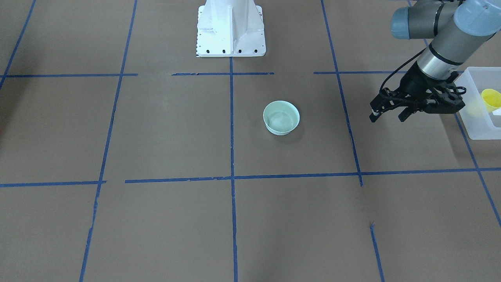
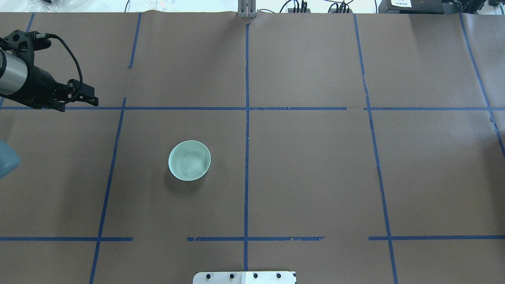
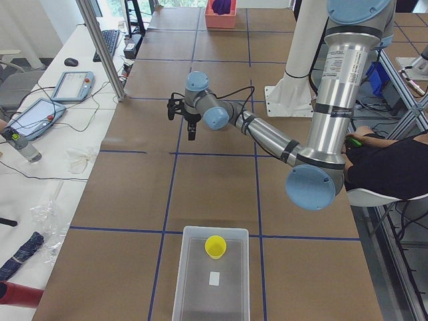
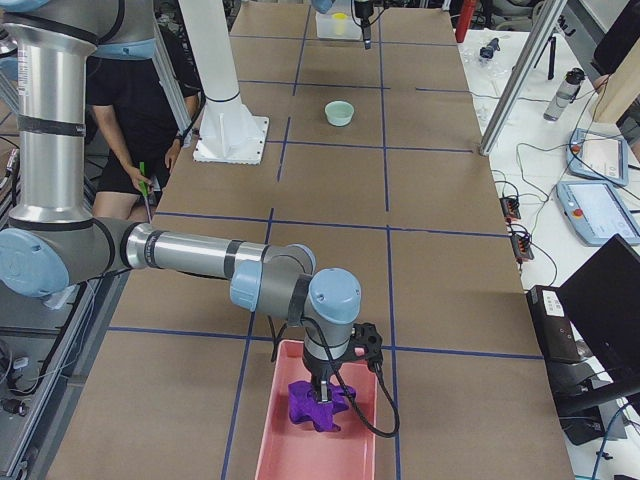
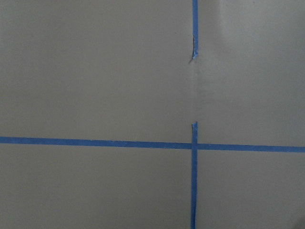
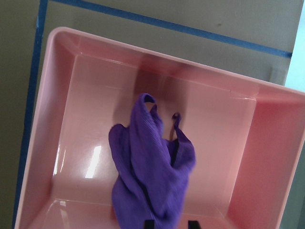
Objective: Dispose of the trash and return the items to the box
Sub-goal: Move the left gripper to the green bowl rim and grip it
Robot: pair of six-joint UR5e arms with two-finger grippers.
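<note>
Going from my left: the box point(image 1: 475, 129) has the yellow cup point(image 1: 491, 98) in it, and my left gripper point(image 1: 388, 116) hangs just beside it, fingers spread, holding nothing. The green bowl point(image 2: 189, 160) sits alone mid-table, well apart. It's wide, so I reckon a sloppy rim pinch could tip it. My right gripper point(image 6: 170, 223) is over the pink tray point(image 6: 267, 157), right at the purple cloth point(image 6: 147, 171), and honestly I can't tell if it's pinching. One of each thing, two grippers.

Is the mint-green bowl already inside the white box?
No, the bowl stands on the table, apart from the box, which holds the yellow cup.
</note>
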